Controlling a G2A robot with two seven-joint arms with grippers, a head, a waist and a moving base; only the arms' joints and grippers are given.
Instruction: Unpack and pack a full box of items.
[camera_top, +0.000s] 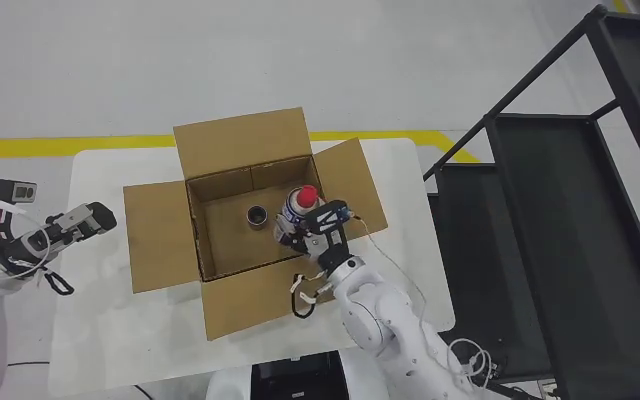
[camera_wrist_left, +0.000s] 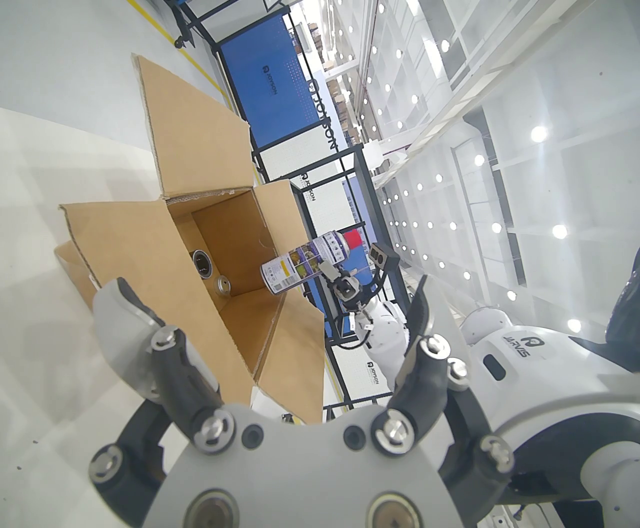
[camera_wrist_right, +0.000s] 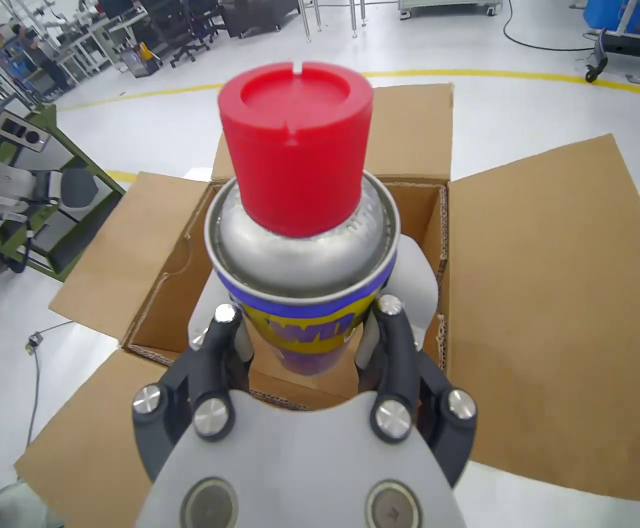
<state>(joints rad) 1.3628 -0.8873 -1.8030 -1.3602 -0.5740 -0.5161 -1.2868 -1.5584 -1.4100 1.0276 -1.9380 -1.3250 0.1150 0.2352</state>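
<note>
The cardboard box stands open on the white counter with all 4 flaps folded out. On its floor I can make out 2 small round things: a dark one near the middle and a silvery one just beside it. Most of the floor is bare cardboard. By my reading the job is somewhere in the middle: either the unpacking is nearly finished or the repacking has barely begun. This moment does not tell whether the item in hand is coming out or going in. In either case, about half of the handling seems left to do.

That item is a spray can with a red cap. It is held roughly upright, cap up, over the right part of the box opening and above the rim. The right pincer is closed around its upper body, with 1 finger pressed to each side of the label.

The left pincer is well left of the box, over the left edge of the counter. Its fingers are spread wide and it holds nothing.
</note>
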